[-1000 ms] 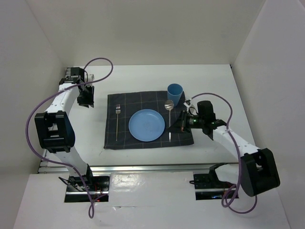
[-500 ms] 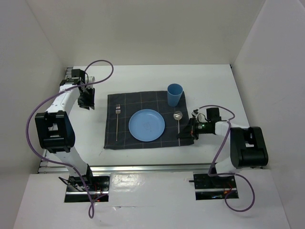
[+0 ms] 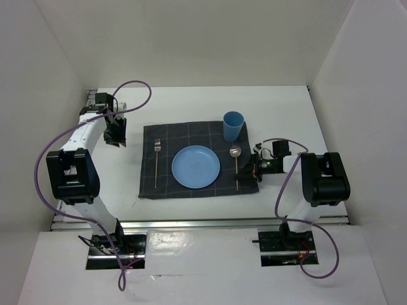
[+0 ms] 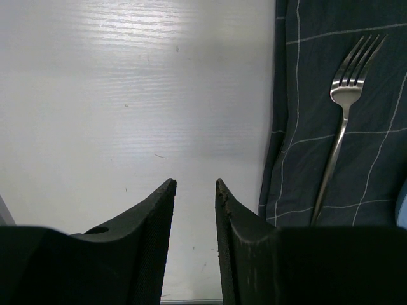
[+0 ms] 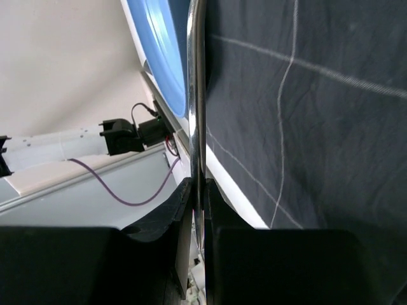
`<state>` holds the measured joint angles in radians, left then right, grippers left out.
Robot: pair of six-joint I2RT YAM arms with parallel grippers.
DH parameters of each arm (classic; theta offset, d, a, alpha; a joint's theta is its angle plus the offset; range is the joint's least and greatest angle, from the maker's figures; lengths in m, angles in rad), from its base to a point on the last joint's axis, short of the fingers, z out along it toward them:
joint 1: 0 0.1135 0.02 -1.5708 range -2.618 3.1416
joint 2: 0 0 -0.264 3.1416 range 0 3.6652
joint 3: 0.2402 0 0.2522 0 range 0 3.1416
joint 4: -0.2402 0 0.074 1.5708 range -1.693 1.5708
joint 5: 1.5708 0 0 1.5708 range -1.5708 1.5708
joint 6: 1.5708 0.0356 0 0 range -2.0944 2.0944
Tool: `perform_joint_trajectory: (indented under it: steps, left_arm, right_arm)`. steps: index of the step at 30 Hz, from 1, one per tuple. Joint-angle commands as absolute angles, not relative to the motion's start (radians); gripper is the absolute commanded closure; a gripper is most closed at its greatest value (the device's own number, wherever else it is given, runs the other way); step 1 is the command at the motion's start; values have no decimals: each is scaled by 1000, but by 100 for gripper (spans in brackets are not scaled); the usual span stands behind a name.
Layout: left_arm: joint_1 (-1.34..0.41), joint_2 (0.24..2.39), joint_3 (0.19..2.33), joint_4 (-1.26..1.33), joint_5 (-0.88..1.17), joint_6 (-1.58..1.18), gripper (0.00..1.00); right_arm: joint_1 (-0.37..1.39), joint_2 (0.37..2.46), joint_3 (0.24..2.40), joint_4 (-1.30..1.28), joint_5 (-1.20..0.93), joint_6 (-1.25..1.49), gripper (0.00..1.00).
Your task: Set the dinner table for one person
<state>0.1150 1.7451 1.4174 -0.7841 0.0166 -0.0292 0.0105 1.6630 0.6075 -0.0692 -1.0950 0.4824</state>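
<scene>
The dinner table [image 3: 191, 101] is the white top under everything. A dark checked placemat [image 3: 191, 136] lies in its middle and carries a blue plate [image 3: 196, 166]. A fork [image 3: 156, 164] lies left of the plate and a blue cup [image 3: 233, 126] stands at the far right corner.

The spoon [image 3: 236, 166] sits just right of the plate. Its long axis runs near to far, with the bowl at the far end. The right claw [image 5: 197, 192] reaches in from the right, crosswise to that axis, and is clamped on the handle. Whether the spoon fully rests on the cloth I cannot tell.

The next move is probably to let go and back off rightward, away from the plate. The left claw [image 4: 194, 190] hangs well off to the far left over bare table, fingers apart and holding nothing.
</scene>
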Motion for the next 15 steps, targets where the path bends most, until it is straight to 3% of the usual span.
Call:
perform_joint_trajectory:
  steps: [1,4,6,8,15]
  left_arm:
    - [114,1709,1413,-778,34,-18,61]
    - [114,1709,1413,-778,34,-18,61]
    - [114,1709,1413,-778,34,-18,61]
    - [114,1709,1413,-778,34,-18,61]
    - [114,1720,1422,-778,34,-18,61]
  right_arm:
    - [6,1678,646,5,-1100,499,100]
    - [6,1726,655,27,-1100,499,100]
    - [6,1755,666,37,-1109,508,91]
    - [6,1767,676,37,-1100,499,88]
    - [6,1822,744,12,-1088,479,87]
